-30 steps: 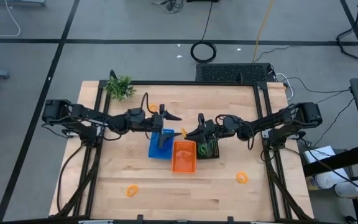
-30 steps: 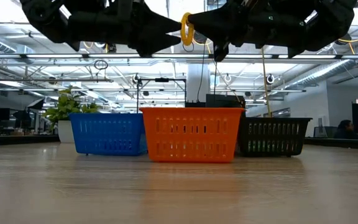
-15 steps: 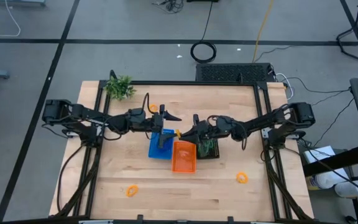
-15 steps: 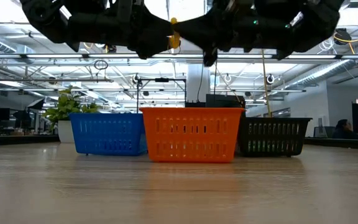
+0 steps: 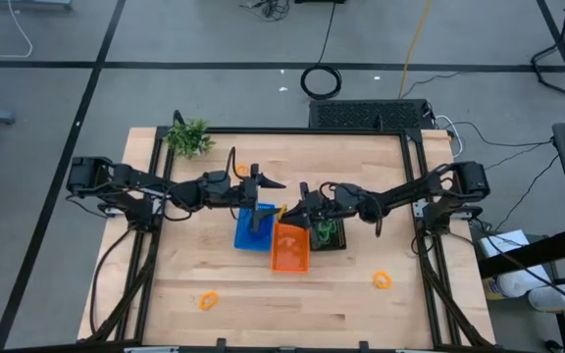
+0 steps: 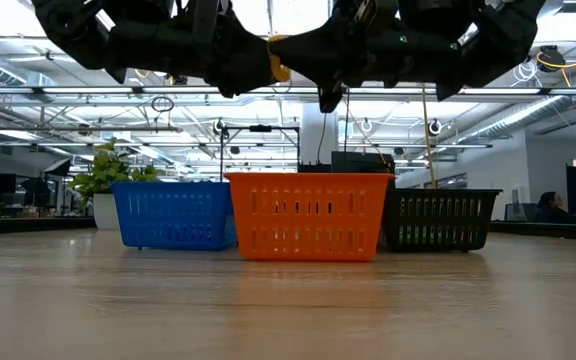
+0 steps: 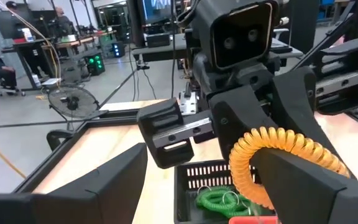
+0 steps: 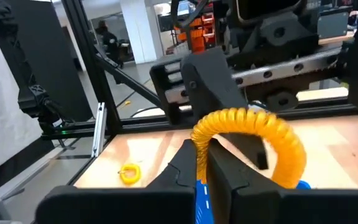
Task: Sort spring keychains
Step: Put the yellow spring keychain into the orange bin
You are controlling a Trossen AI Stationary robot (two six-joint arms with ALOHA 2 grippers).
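My right gripper [image 5: 288, 208] is shut on an orange spring keychain [image 8: 253, 134] high above the orange basket [image 5: 290, 246] and the blue basket [image 5: 254, 227]. It faces my left gripper [image 5: 268, 201], which is open, level and tip to tip with it. In the left wrist view the keychain [image 7: 278, 146] arches over one of my left fingers [image 7: 316, 186]. Green keychains [image 7: 219, 199] lie in the black basket [image 5: 326, 233]. More orange keychains lie on the table: one near left [image 5: 208, 299], one near right [image 5: 382, 280] and one far [image 5: 240, 171]. My right gripper pinches the coil at one end of its arch [image 8: 199, 134] between its two shut fingers. It comes in level from the table's right. The keychain is lifted clear and curves out sideways from the fingertips. My left gripper's finger stands inside the arch; whether it touches the coil I cannot tell.
The three baskets stand side by side at the table's middle, right under both grippers. A green plant sprig [image 5: 190, 137] sits at the far left corner. Bare wood lies along the near edge around the two loose keychains.
My right gripper has carried the orange keychain toward the table's left, closing the gap until its fingertips meet my left gripper's open fingers. The keychain has stayed lifted clear in the hold.
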